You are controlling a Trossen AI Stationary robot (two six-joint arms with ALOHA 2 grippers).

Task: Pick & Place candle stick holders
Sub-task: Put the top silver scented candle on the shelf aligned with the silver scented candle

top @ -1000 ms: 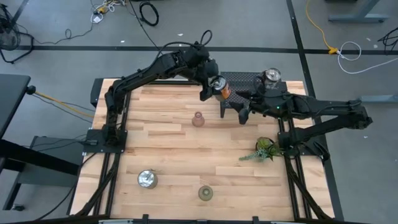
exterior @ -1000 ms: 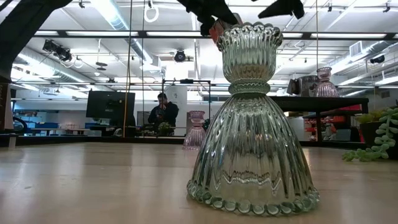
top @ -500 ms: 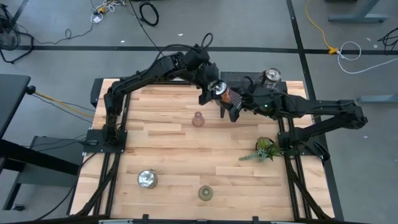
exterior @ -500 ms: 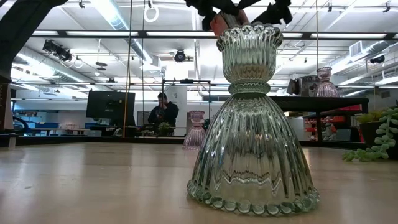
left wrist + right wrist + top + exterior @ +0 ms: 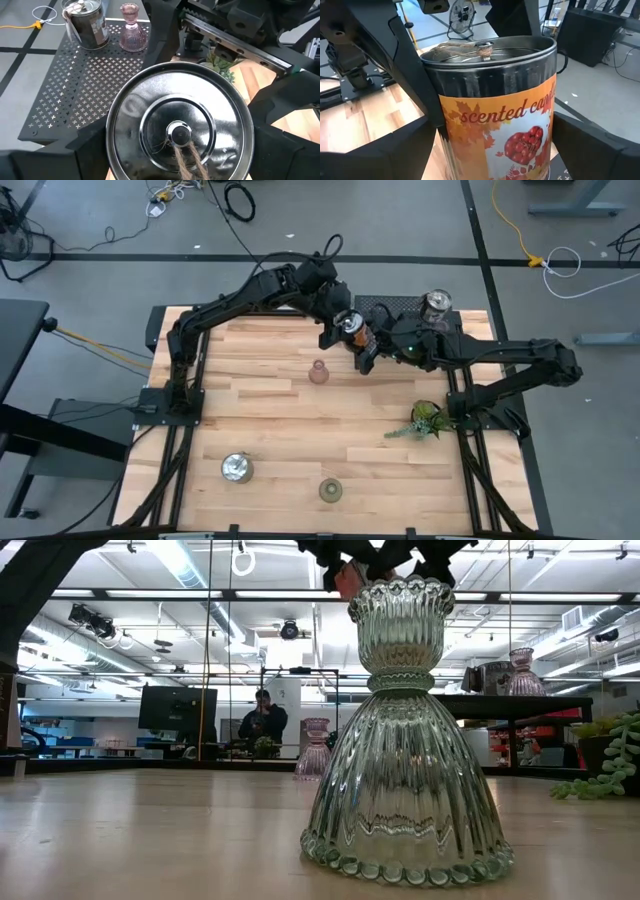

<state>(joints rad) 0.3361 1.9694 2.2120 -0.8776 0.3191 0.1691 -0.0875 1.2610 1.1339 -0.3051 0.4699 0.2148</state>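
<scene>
My left gripper (image 5: pixel 347 330) is shut on a silver candle holder tin (image 5: pixel 352 327) with an orange "scented candle" label, held in the air over the table's far middle. My right gripper (image 5: pixel 369 352) is open. Its fingers stand on either side of the same tin (image 5: pixel 495 110); I cannot tell whether they touch it. A pink glass holder (image 5: pixel 318 372) stands on the table, a silver one (image 5: pixel 237 468) and an olive-green one (image 5: pixel 330 491) stand near the front. Another silver holder (image 5: pixel 87 22) and a pink one (image 5: pixel 131 33) stand on the black mesh rack (image 5: pixel 75 85). My left gripper pinches the tin's round side wall (image 5: pixel 442 102) between its two fingers, just below the lid's rim (image 5: pixel 120 115). The fingers (image 5: pixel 415 65) come from above and point down along the wall. The tin hangs clearly tilted, lid toward my left gripper, lifted clear of the table.
A leafy green sprig (image 5: pixel 424 421) lies by the table's right edge. The rack (image 5: pixel 400 308) sits at the far right. In the low view the green glass holder (image 5: pixel 405 740) fills the foreground. A person (image 5: pixel 262 720) stands far behind the table.
My right gripper has gone toward the table's left edge, up to the tin that my left gripper holds, and its open fingers now stand around the tin. The tin has stayed lifted.
</scene>
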